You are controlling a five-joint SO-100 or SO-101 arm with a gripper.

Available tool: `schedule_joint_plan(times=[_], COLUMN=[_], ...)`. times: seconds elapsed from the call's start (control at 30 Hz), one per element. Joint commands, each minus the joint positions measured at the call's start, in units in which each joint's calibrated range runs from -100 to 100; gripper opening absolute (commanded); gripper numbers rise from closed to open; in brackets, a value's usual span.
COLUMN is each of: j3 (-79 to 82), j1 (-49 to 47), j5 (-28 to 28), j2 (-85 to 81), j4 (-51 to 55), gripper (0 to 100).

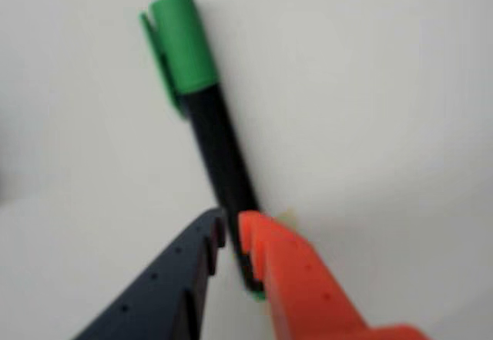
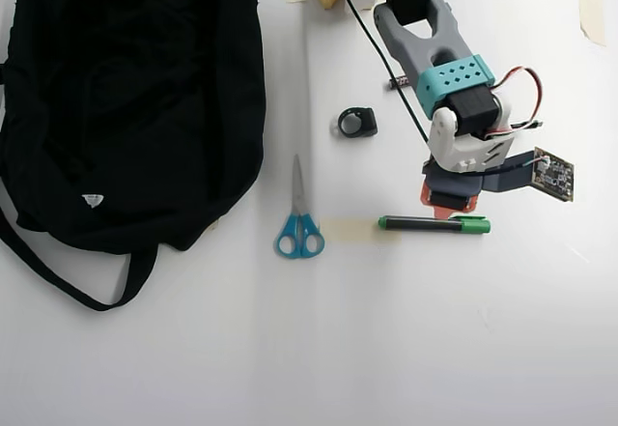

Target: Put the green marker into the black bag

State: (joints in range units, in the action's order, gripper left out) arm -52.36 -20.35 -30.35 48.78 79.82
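Green marker (image 2: 434, 223) lies flat on the worktop (image 2: 435, 349), long axis left-right in the overhead view, well right of the black bag (image 2: 135, 98). Gripper (image 1: 233, 232) straddles the barrel near the uncapped end, jaws slightly apart, axis crossing the gap. Contact: cannot tell, wrist view is blurred. Overhead hides the jaws but shows the bag.

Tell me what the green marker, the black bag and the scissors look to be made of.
Green marker: smooth plastic, probably; its cap has an even, slightly glossy green surface in the wrist view. Black bag: soft matte fabric, since it slumps and creases, with a limp strap. Scissors: pale grey blades that look like metal, with blue handles, likely plastic.
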Motion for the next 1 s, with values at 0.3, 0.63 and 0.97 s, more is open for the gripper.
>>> schedule_joint_plan(times=[0.3,0.63,0.97], j3=[-3.35,-3.17,-2.9], j1=[0.98,1.13,1.28], j5=[-3.52,-4.94,-4.94], j2=[1.85,3.67,3.67], j4=[-5.49,-4.97,-4.71], gripper=[2,2,2])
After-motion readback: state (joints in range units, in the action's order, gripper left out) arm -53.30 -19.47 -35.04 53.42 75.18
